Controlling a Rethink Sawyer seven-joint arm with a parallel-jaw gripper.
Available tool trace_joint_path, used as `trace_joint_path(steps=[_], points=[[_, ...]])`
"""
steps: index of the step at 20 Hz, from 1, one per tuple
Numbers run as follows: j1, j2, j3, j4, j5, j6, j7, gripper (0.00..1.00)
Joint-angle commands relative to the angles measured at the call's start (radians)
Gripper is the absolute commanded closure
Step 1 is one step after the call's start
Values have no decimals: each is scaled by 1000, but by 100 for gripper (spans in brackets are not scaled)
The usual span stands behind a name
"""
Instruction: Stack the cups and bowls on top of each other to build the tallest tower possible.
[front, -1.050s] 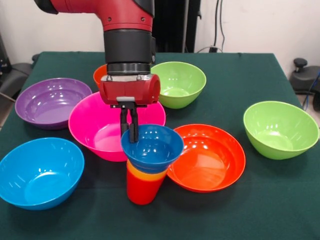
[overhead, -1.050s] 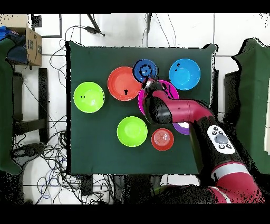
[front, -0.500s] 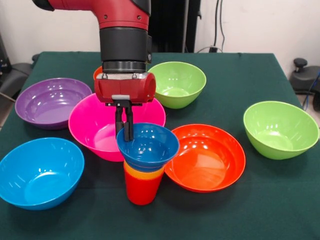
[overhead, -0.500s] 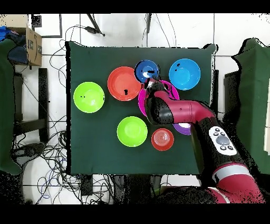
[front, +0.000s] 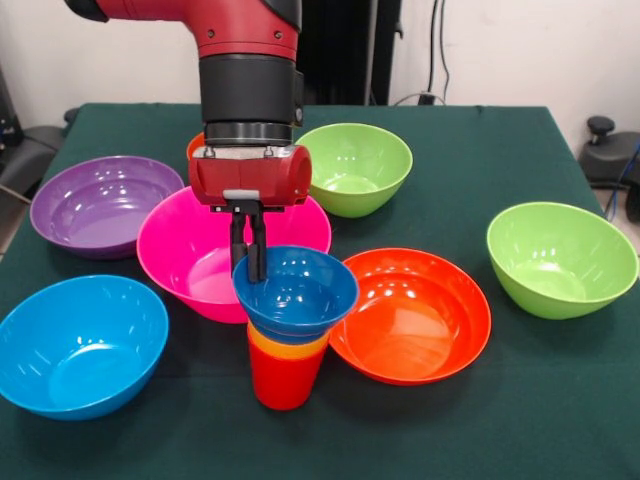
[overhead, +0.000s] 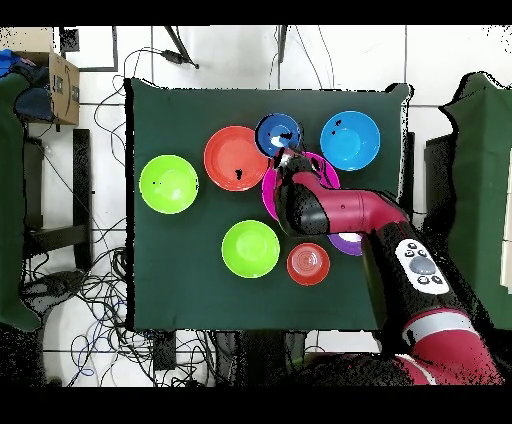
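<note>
My gripper (front: 248, 262) pinches the rim of the small glossy blue plastic bowl (front: 297, 292), fingers nearly shut. It sits on the orange cup nested in the red plastic cup (front: 283, 374), widening the tower upward.

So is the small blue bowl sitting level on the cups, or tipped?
Roughly level: small blue bowl sits in the orange cup, gripper pinching its rim.

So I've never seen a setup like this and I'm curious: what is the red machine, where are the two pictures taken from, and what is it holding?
It is a robot arm ending in a gripper. One picture looks across the green table; the other looks straight down on it. The gripper pinches the rim of a small blue bowl that tops a little tower: red cup, orange cup, then the bowl. Loose bowls lie around: pink, purple, light blue, large orange-red, and two lime green.
</note>
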Motion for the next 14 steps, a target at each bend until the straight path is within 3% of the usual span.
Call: trace_joint_path(steps=[1, 9, 10, 14], points=[[13, 40, 13, -24, -56, 68, -12, 100], [17, 41, 3, -33, -57, 72, -16, 100], [16, 41, 4, -34, -58, 72, -17, 0], [12, 40, 9, -33, -59, 73, -19, 0]])
